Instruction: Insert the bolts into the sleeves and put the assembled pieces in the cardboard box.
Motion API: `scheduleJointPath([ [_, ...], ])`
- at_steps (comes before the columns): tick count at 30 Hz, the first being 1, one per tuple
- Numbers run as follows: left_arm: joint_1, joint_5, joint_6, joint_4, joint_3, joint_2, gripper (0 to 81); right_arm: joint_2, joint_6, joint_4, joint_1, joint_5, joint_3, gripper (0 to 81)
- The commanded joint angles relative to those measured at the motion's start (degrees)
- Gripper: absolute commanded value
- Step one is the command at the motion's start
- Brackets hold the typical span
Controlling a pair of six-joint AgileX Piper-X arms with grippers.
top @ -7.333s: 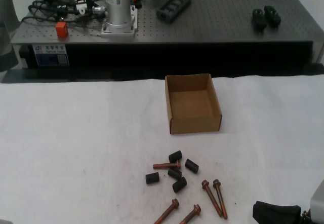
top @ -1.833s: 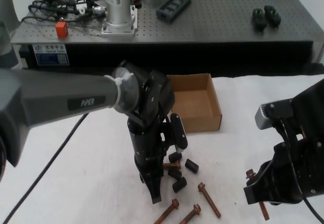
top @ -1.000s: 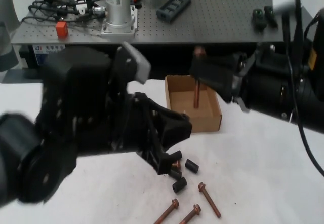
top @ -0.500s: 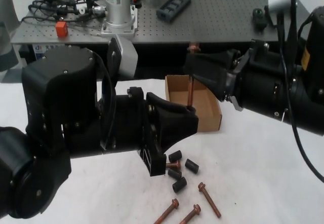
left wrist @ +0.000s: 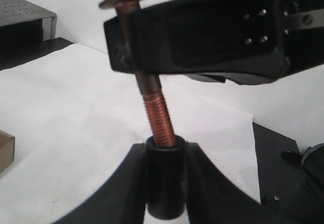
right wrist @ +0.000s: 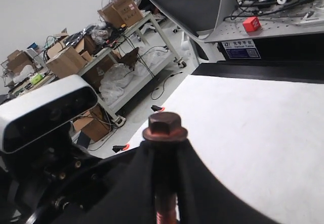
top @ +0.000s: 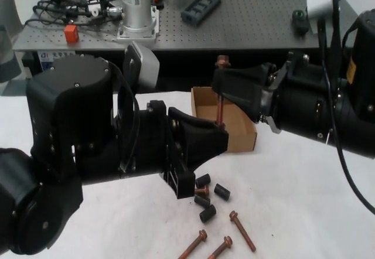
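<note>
Noted: left pincer clenched on black cylindrical sleeve; right pincer grasping copper hex-head bolt, thread tip at bore mouth. Align axes, lower straight.

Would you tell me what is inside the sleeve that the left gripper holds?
The threaded tip of the bolt enters the top opening of the sleeve; the right gripper holds the bolt above. The sleeve's wall hides how deep it goes.

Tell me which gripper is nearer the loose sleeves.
Left. The left gripper, holding a sleeve, hangs just above the loose sleeves; the right gripper is higher, holding a bolt.
</note>
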Motion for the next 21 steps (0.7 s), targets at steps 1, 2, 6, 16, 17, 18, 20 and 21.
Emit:
scheduleJointPath([
  [1,0.10,-2.17,-2.10,-3.47,-0.35,-0.69,0.7,0.08,-0.28,0.72,0.07,-1.13,-0.20,0.9],
  [2,0.10,-3.40,-2.93,-4.57,-0.35,-0.69,0.7,0.08,-0.28,0.93,0.07,-1.13,-0.20,0.9],
  [6,0.10,-5.93,-3.37,-7.28,-0.35,-0.69,0.7,0.08,-0.28,1.11,0.07,-2.24,-0.20,0.9],
  [16,0.10,-6.72,-0.80,-8.02,-0.35,-0.09,0.7,-0.12,-0.65,1.11,-0.64,-2.48,-0.20,47.5],
  [17,0.10,-7.64,-0.27,-8.01,-0.35,0.34,0.7,-0.50,-0.65,1.22,-1.44,-2.48,-0.20,47.0],
  [18,0.10,-9.28,-0.08,-8.12,-0.61,0.96,0.7,-1.03,-0.65,1.79,-2.26,-2.48,-0.20,46.0],
  [20,0.10,-14.49,-0.67,-8.22,-1.75,3.15,0.7,-3.38,-0.65,3.96,-5.28,-2.48,-0.20,43.3],
  [21,0.10,-17.90,-2.57,-7.87,-3.25,5.12,0.7,-4.87,-0.81,5.24,-7.13,-2.38,-0.20,42.4],
])
